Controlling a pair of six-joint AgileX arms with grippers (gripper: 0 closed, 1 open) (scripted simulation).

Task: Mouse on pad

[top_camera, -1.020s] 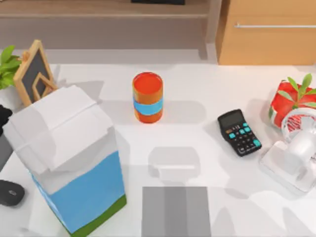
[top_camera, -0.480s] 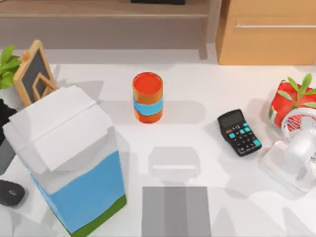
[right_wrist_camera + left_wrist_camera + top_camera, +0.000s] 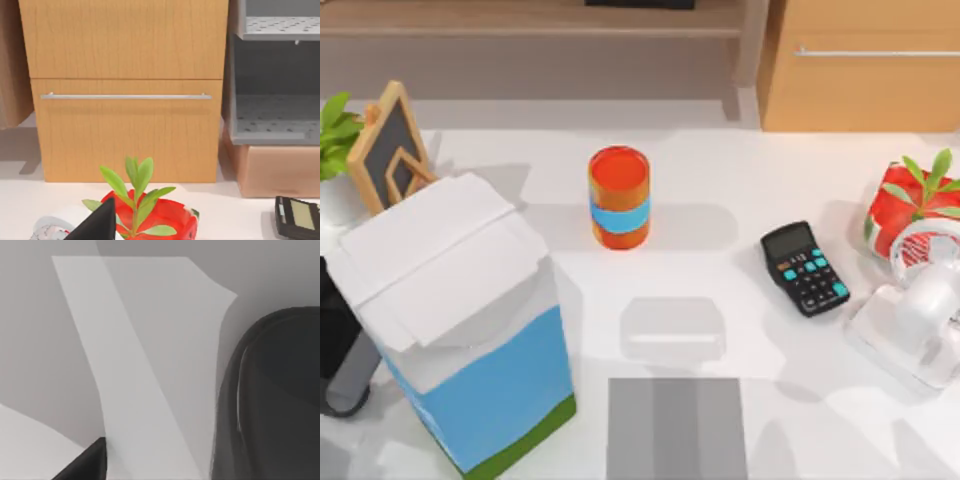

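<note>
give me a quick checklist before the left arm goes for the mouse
1. Mouse found: ok. The mouse lies close under the left wrist camera.
2. Left gripper placed: ok, it hangs at the table's left edge over the mouse.
3. Grip on the mouse: cannot tell.
4. Pad free: ok, nothing lies on it.
5. Straight path to the pad: not ok, the carton stands between mouse and pad.
6. Right gripper out of the way: ok, it is near the plant at the table's right.
</note>
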